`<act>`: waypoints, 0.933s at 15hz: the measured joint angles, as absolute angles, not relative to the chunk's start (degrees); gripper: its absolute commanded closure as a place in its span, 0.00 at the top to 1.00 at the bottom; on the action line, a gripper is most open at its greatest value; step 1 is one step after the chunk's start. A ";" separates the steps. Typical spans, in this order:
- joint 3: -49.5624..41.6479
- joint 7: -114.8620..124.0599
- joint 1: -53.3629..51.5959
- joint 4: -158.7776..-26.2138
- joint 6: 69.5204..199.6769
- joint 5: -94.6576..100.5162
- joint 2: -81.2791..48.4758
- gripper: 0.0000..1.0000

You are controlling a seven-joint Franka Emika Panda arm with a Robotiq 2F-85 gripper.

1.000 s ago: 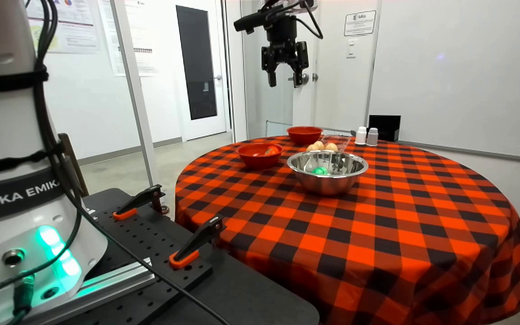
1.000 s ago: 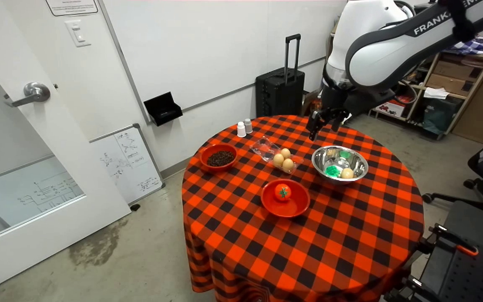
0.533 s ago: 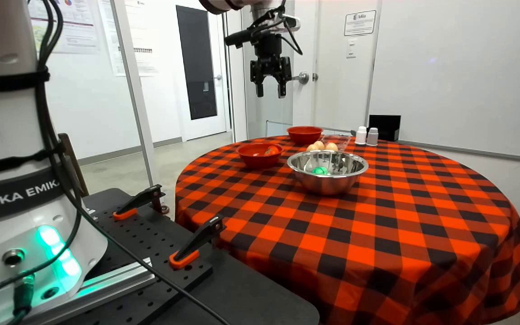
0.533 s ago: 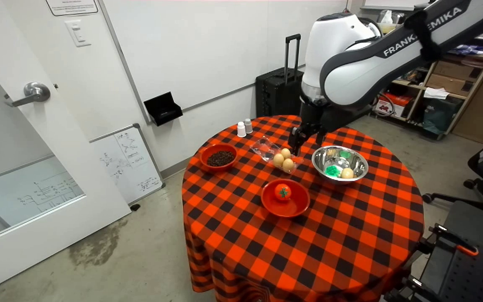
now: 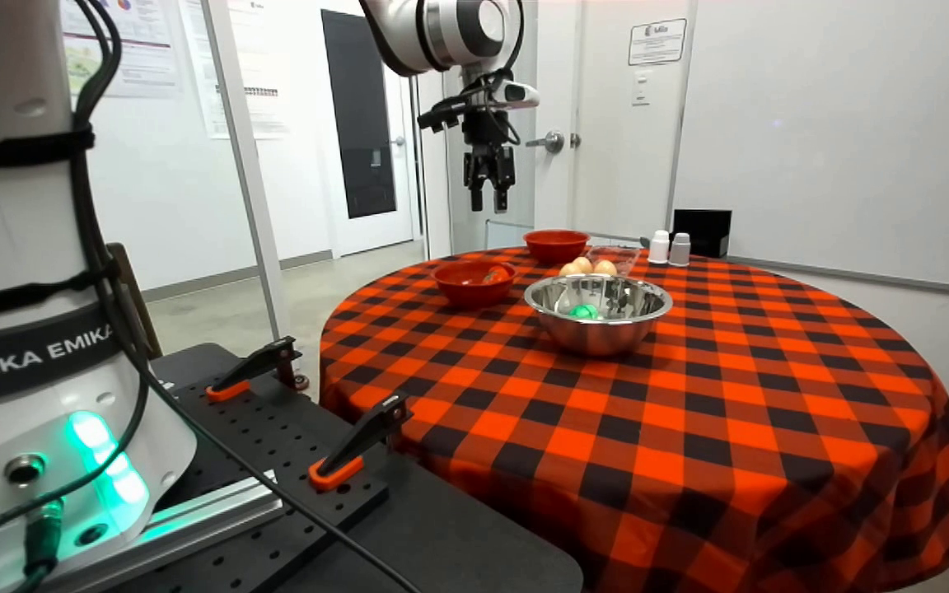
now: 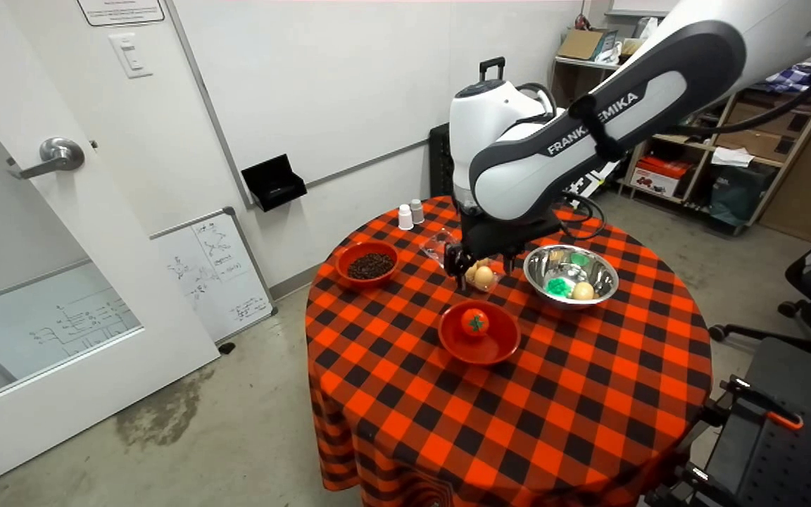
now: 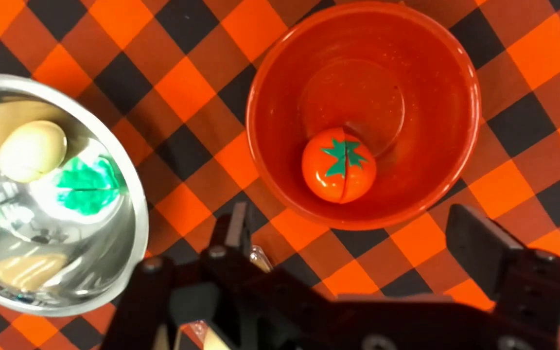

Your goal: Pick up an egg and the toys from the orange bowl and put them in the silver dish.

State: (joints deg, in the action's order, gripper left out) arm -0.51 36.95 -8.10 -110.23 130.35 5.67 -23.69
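In an exterior view, showing a black pincer (image 5: 488, 206) pointing down above a check-clothed counter (image 5: 754, 412), with jaws parted and holding nothing; below the pincer, an orange bowl (image 5: 470, 298); off to its side, a wide silver dish (image 5: 598, 336).

In an exterior view, showing a toy tomato (image 6: 474, 322) resting in the orange bowl, lower than the pincer and apart from it; in the silver dish, off beside the pincer, an egg (image 6: 583, 291).

In the wrist view, showing jaws standing wide with nothing between; just ahead of the pincer, roughly centred on its opening, the toy tomato; left of the pincer, the silver dish, holding the egg and a green toy (image 7: 88, 187).

Probably aiming for the remaining toy, with egg and green toy seemingly delivered. Likely needing next to edge forward, lower inside the bowl's rim, straddle the toy tomato and close on it before carrying it over the silver dish.
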 measured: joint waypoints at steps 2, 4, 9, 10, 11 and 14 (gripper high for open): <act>-0.76 39.83 -8.81 -107.26 128.41 5.53 -26.79 1.00; -0.77 41.23 -9.12 -104.95 126.94 5.18 -29.37 1.00; -0.94 41.73 -9.18 -101.60 125.81 4.23 -34.36 1.00; -1.03 41.73 -9.17 -101.13 125.81 3.96 -35.23 1.00; -1.12 41.72 -9.14 -100.69 125.81 3.71 -36.02 1.00; -1.32 41.71 -8.96 -99.34 125.84 3.09 -38.24 1.00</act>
